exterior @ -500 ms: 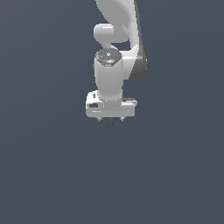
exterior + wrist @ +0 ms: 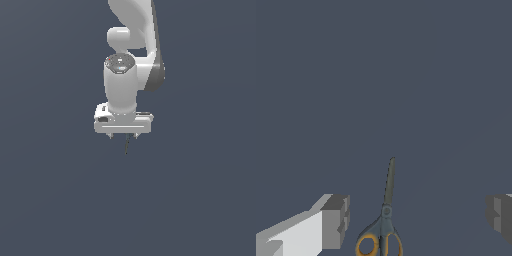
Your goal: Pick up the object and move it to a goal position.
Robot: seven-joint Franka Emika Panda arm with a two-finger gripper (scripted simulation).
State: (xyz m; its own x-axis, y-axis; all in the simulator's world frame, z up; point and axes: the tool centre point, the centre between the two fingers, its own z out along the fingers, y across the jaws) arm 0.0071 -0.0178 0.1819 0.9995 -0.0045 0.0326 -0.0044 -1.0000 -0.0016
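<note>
We see the gripper (image 2: 416, 220) spread wide, its fingers (image 2: 336, 220) well apart and touching nothing. The object, a pair of scissors (image 2: 387, 210) with orange handles, lies between them, blades shut. In the exterior view it shows only as a dark sliver (image 2: 127, 146) just below the gripper (image 2: 123, 135), perhaps lying on the tabletop (image 2: 60, 200).

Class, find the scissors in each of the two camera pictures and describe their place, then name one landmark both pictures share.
Exterior view: the scissors show only as a thin dark sliver just below the white gripper, near the picture's middle.
Wrist view: the scissors lie between the two grey fingertips, closed blades pointing away from the camera, orange handles nearest it.
Shared landmark: the gripper itself, with the scissors under its open jaws.
</note>
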